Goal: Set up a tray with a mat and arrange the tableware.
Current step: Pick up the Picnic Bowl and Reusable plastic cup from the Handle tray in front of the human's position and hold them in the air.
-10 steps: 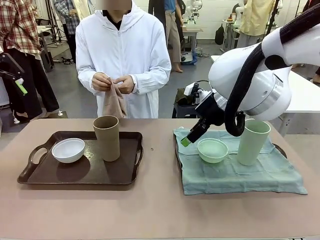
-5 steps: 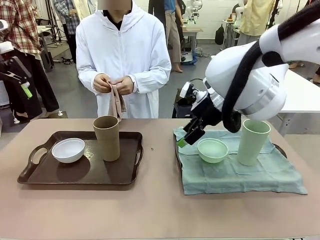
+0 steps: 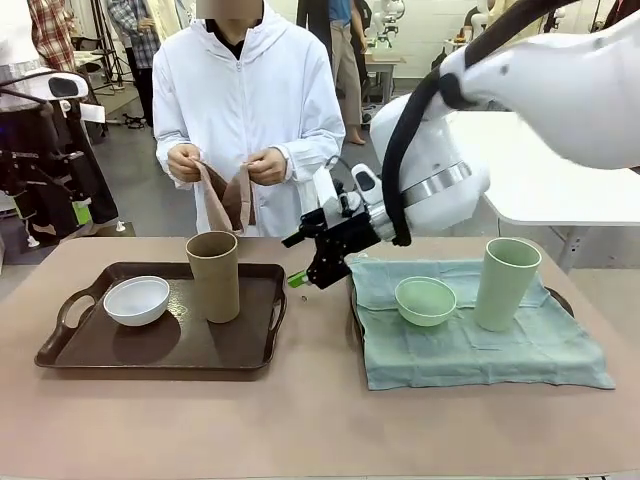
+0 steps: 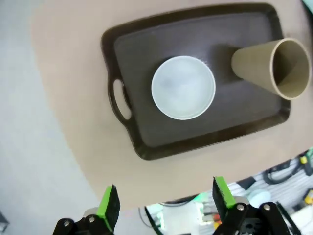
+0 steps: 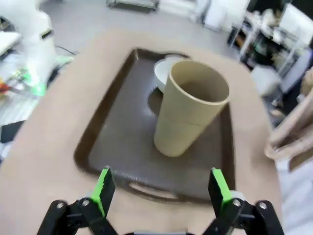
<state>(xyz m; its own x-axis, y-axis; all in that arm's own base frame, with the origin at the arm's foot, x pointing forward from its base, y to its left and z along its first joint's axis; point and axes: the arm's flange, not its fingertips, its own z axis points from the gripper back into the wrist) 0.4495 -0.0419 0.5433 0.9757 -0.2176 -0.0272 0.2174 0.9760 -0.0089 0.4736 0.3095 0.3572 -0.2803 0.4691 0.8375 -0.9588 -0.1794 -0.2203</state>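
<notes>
A dark brown tray (image 3: 70,345) on the left holds a white bowl (image 3: 136,300) and a brown tumbler (image 3: 213,276). To the right, a teal mat (image 3: 470,350) carries a mint green bowl (image 3: 425,300) and a pale green tumbler (image 3: 506,283). My right gripper (image 3: 305,275) hangs open just right of the brown tray, facing the brown tumbler (image 5: 190,112). Its fingers (image 5: 103,186) hold nothing. My left gripper (image 4: 165,200) is open, high above the tray's left end, looking down on the white bowl (image 4: 183,87). The person holds a brown cloth (image 3: 225,195) in both hands behind the tray.
A second tray's rim (image 3: 560,297) shows under the teal mat at the right. The person stands at the far edge, behind the brown tray. The beige tabletop (image 3: 300,420) is bare at the front. My right arm's bulk (image 3: 440,170) reaches over the table's middle.
My right gripper has swung left from beside the mint bowl to the gap by the brown tray. The person has spread the brown cloth wider. My left arm has shifted at the far left.
</notes>
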